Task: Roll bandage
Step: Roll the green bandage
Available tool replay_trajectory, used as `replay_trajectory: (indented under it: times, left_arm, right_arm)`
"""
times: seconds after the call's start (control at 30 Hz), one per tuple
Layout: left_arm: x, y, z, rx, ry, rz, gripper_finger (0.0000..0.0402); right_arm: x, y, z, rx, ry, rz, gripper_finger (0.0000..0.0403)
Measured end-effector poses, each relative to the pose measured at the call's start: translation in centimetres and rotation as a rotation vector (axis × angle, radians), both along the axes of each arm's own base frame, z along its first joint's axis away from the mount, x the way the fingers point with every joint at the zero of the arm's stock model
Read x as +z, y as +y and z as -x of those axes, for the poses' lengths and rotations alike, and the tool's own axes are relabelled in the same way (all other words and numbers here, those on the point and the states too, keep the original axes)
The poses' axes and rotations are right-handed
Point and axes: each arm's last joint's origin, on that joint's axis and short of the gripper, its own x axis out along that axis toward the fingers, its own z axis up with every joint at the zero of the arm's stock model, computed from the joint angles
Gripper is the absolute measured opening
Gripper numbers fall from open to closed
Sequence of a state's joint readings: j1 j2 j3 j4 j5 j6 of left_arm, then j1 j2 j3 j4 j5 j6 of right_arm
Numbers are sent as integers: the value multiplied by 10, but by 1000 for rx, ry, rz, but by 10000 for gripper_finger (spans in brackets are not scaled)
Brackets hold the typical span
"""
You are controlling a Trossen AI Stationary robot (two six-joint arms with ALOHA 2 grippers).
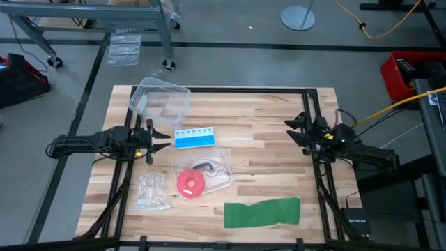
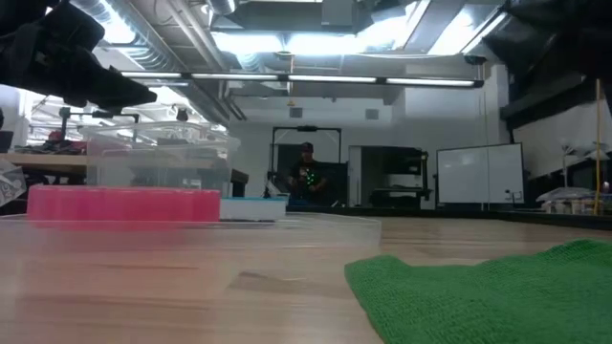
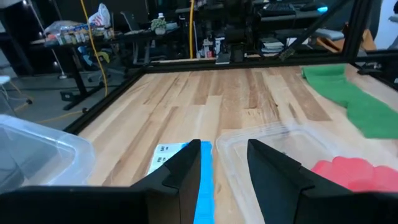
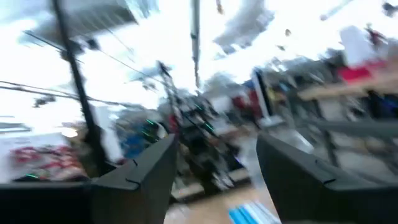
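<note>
Bandage (image 1: 262, 213) lies flat and unrolled at the counter's (image 1: 265, 125) near edge, well apart from both claws. My left claw (image 1: 166, 142) and right claw (image 1: 290, 127) hang released, grasping nothing. I'd pin one short end, then fold it over tightly and evenly.

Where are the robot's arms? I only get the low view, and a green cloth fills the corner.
Observer: Both wait at the table's sides; the left arm points at the blue-and-white plastic pill box.
Operator: Is the cloth rolled up?
Observer: No, the dark green cloth bandage lies flat as a long band, with neither arm touching it.
Operator: Are the right jaws open?
Observer: Yes, the right arm has its jaws wide apart, holding nothing.
</note>
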State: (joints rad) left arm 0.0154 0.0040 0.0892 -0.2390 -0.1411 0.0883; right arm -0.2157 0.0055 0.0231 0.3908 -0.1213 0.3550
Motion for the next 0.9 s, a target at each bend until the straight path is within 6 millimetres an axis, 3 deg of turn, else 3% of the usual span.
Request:
replay_trajectory:
  times: [0.2, 0.4, 0.7, 0.9]
  left_arm:
    - [0, 0, 0, 1, -2, 7, 124]
    - [0, 0, 0, 2, -3, 10, 124]
    - [0, 0, 0, 1, -2, 6, 124]
    - [0, 0, 0, 1, -2, 3, 124]
  right_arm:
    - [23, 2, 8, -6, -68, 82, 227]
    - [57, 2, 12, -125, 74, 215, 227]
    - [99, -9, -3, -358, 509, 221, 227]
    - [102, -8, -15, -179, 849, 80, 227]
